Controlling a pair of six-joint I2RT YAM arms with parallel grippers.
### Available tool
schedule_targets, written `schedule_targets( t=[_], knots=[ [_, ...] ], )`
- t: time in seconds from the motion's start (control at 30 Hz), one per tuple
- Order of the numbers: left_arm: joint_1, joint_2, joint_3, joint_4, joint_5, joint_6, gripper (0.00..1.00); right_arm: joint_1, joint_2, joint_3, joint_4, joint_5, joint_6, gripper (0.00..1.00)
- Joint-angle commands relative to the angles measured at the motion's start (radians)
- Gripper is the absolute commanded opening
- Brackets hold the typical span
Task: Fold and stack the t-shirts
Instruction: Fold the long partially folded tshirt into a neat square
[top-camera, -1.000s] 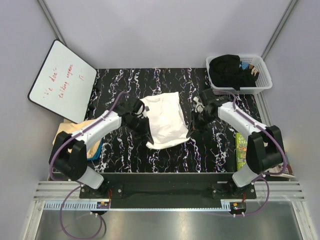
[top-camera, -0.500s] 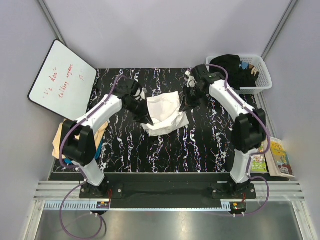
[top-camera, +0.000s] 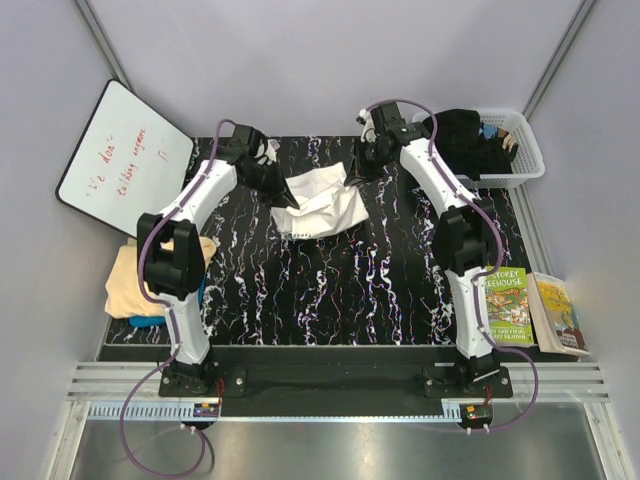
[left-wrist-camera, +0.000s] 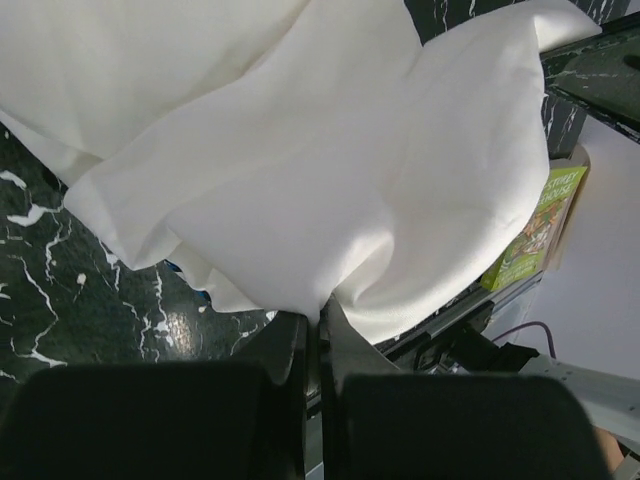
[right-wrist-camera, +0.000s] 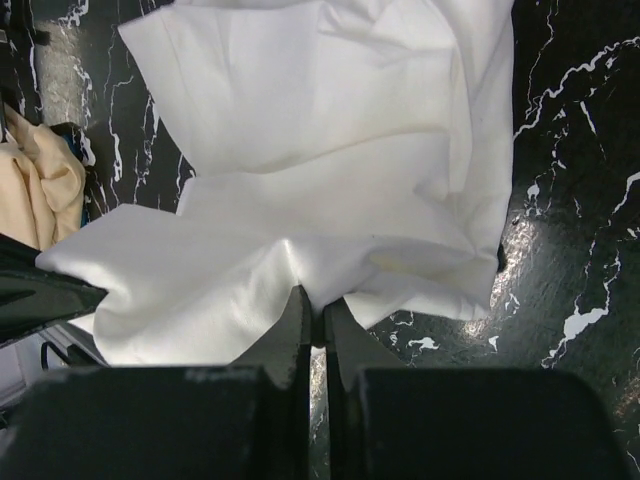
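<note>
White t-shirt (top-camera: 318, 203) pinched between left hand (left-wrist-camera: 318, 322), right hand (right-wrist-camera: 316, 302)

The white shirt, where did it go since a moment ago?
Both arms stretched out and pulled the white shirt from the middle of the table toward its far edge, bunching it up. The left gripper and right gripper are each shut on an edge of it. The whiteboard, basket and peach shirt stayed put.
</note>
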Motion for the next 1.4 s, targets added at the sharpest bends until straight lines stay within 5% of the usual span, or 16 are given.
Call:
schedule_targets(
  t=[0.0, 0.3, 0.7, 0.93, 1.17, 1.37],
  knots=[
    [0.044, 0.06, 0.077, 0.038, 0.07, 0.003, 0.0, -0.006, 0.082, 0.132, 0.023, -0.005, 0.026, 0.05],
    [0.1, 0.054, 0.1, 0.116, 0.208, -0.019, 0.0, -0.007, 0.179, 0.363, 0.029, -0.042, 0.08, 0.04],
    [0.051, -0.225, -0.235, 0.147, 0.216, -0.011, 0.0, -0.004, -0.355, -0.323, 0.13, -0.012, 0.026, 0.02],
    [-0.092, -0.469, -0.43, 0.147, 0.143, -0.066, 0.0, -0.003, -0.69, -0.655, 0.129, 0.005, 0.026, 0.0],
    [-0.218, -0.602, -0.458, 0.095, 0.1, -0.134, 0.0, 0.002, -0.907, -0.786, 0.057, -0.005, 0.038, 0.0],
    [-0.215, -0.57, -0.423, 0.076, 0.051, -0.125, 0.0, 0.002, -0.858, -0.797, 0.061, 0.025, 0.006, 0.0]
  ],
)
